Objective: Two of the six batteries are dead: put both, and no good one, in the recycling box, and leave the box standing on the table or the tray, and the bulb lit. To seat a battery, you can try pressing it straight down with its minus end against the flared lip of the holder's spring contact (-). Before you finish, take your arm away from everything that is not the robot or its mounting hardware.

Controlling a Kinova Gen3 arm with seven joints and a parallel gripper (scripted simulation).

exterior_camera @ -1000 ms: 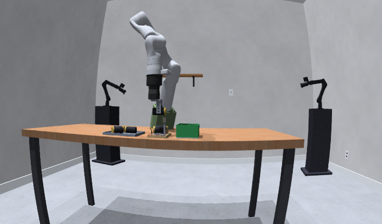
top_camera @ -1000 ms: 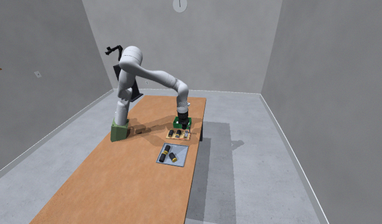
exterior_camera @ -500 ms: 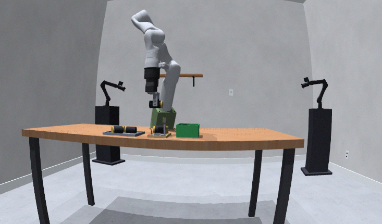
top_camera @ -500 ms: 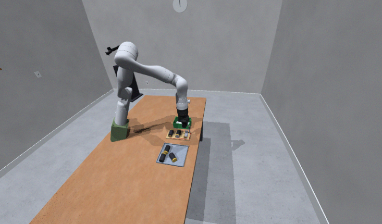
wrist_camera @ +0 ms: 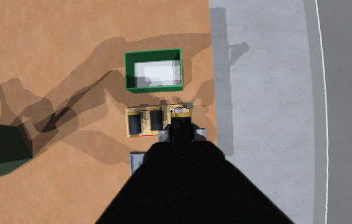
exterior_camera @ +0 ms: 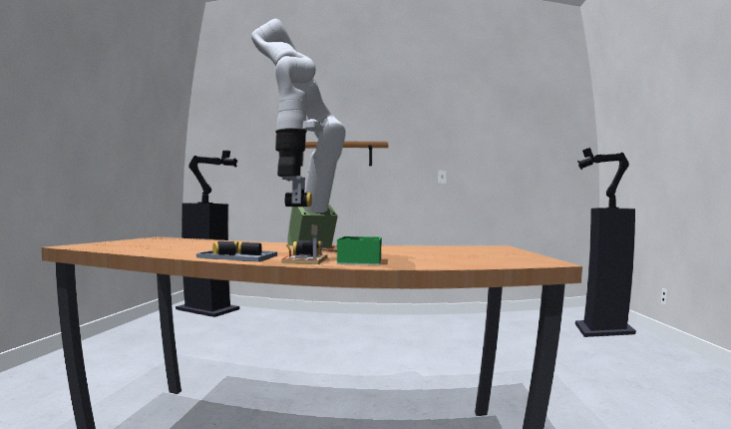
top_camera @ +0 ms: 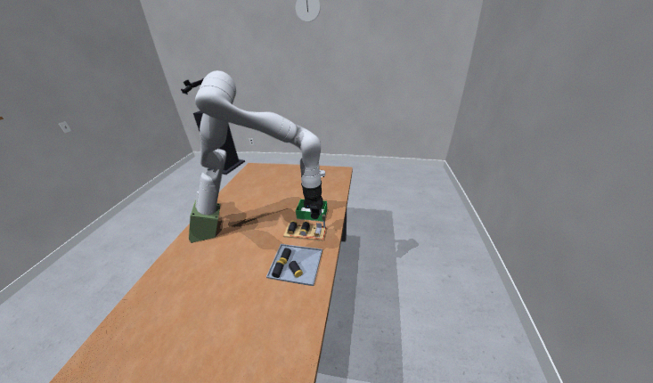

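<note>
My gripper (exterior_camera: 297, 199) is shut on a black battery with a yellow end (exterior_camera: 298, 199) and holds it level, well above the table. In the wrist view the battery's yellow end (wrist_camera: 180, 114) shows just past the fingers. Under it is the tan battery holder (top_camera: 304, 232), with two black batteries (wrist_camera: 134, 123) (wrist_camera: 155, 120) seated in its left slots. Its right slot is hidden behind my gripper. The green recycling box (wrist_camera: 153, 70) stands upright just beyond the holder, and its pale floor shows no battery. It also shows in the exterior view (exterior_camera: 358, 249).
A grey tray (top_camera: 297, 262) holding loose black batteries (top_camera: 296, 268) lies on the near side of the holder. The arm's green base (top_camera: 204, 222) stands at the left. The table's right edge (top_camera: 340, 224) runs close to the holder and box.
</note>
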